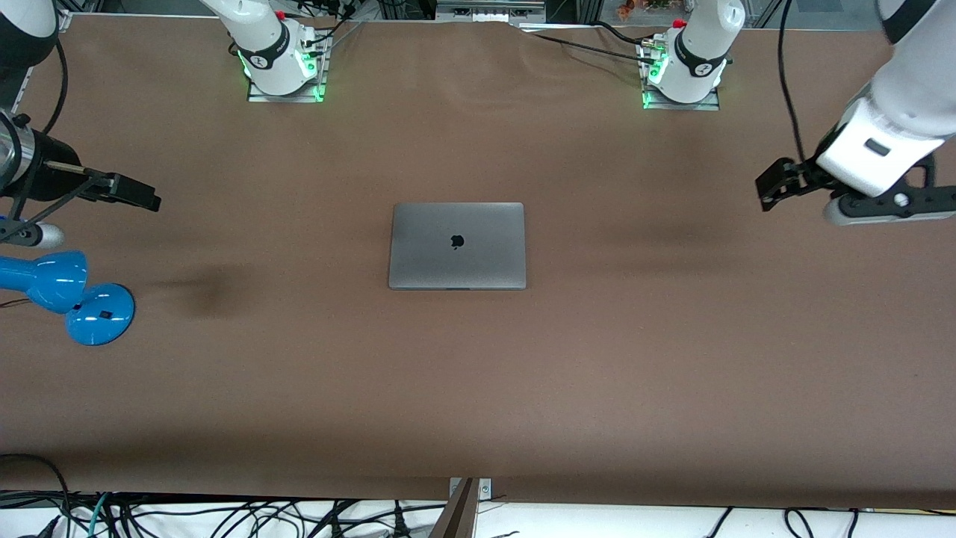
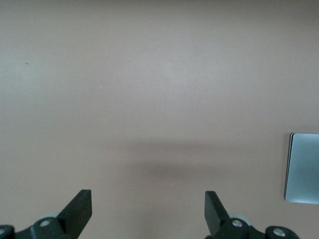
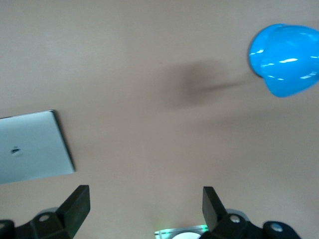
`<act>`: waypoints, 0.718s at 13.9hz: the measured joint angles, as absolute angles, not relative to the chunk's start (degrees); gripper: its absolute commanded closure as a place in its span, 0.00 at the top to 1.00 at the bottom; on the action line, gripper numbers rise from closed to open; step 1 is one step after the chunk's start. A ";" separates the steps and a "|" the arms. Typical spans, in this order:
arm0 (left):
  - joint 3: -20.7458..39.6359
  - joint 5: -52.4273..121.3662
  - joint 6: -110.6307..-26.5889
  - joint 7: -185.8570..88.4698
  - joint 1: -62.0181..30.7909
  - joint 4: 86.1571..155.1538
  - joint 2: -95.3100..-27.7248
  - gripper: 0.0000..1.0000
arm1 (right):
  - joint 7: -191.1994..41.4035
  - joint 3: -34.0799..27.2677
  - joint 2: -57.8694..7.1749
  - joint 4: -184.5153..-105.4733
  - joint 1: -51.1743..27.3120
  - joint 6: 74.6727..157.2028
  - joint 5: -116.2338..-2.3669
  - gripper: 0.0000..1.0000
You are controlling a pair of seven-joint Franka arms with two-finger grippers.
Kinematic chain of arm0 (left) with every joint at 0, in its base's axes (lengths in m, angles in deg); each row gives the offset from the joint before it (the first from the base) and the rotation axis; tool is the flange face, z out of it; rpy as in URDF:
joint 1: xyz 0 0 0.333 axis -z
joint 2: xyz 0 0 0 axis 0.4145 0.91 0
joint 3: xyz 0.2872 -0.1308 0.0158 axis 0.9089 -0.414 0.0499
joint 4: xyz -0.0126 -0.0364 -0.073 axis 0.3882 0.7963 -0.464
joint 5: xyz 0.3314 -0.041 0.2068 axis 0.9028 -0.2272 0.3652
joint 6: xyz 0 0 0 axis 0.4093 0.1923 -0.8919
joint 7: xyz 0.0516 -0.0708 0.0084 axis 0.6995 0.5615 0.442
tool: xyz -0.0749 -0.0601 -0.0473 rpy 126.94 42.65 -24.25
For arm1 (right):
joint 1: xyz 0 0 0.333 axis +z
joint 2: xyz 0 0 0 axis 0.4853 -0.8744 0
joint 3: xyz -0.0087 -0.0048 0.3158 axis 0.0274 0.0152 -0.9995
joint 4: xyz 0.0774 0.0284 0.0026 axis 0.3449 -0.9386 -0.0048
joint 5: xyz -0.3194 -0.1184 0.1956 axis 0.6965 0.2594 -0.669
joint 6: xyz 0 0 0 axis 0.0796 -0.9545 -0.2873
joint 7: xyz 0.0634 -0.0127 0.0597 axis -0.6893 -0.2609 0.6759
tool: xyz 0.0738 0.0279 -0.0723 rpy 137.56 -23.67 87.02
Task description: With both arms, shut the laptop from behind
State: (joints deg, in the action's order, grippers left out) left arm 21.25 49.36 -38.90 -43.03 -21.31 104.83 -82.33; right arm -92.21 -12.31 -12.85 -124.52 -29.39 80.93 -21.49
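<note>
Cables point(image 1: 246, 515) lie tangled along the strip at the table's near edge, at six o'clock from where I stand. The brown table point(image 1: 478, 388) stretches bare above them. At about nine o'clock on it, toward the right arm's end, sits a bright blue object point(image 1: 71, 295) with a round foot and a bulbous head.

At the centre of the table rests the laptop point(image 1: 457, 245), shut flat, its grey lid up with the dark apple logo showing. It lies square to the table's edges and nothing touches it.

The right gripper point(image 1: 142, 196) hangs in the air at about ten o'clock, over the table just above the blue object and well apart from the laptop. Its wrist view shows its two black fingers point(image 3: 75, 204) spread wide with bare table between them, the laptop's lid off to one side.

The left gripper point(image 1: 773, 188) hangs at about two o'clock, over the left arm's end of the table, also well apart from the laptop. Its fingers point(image 2: 79, 209) are spread wide too, holding nothing.

At twelve o'clock stand the two arm bases, the right arm's base point(image 1: 284, 63) and the left arm's base point(image 1: 683, 75), both glowing green at the foot.
</note>
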 measured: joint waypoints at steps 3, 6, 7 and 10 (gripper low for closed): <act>23.05 49.36 -38.03 -47.46 -20.77 103.71 -82.36 1.00 | -91.91 -12.59 -10.23 -126.54 -29.37 81.12 -20.54 1.00; 23.84 49.36 -38.01 -48.49 -20.78 103.68 -82.36 1.00 | -91.48 -12.62 -8.34 -127.19 -29.37 82.27 -20.54 1.00; 23.87 49.36 -37.96 -48.58 -20.77 103.68 -82.35 1.00 | -91.39 -12.63 -7.89 -127.61 -29.37 82.46 -20.54 1.00; 23.96 49.36 -36.71 -48.61 -20.82 103.68 -82.33 1.00 | -90.96 -12.76 -7.45 -128.71 -29.37 83.11 -20.54 1.00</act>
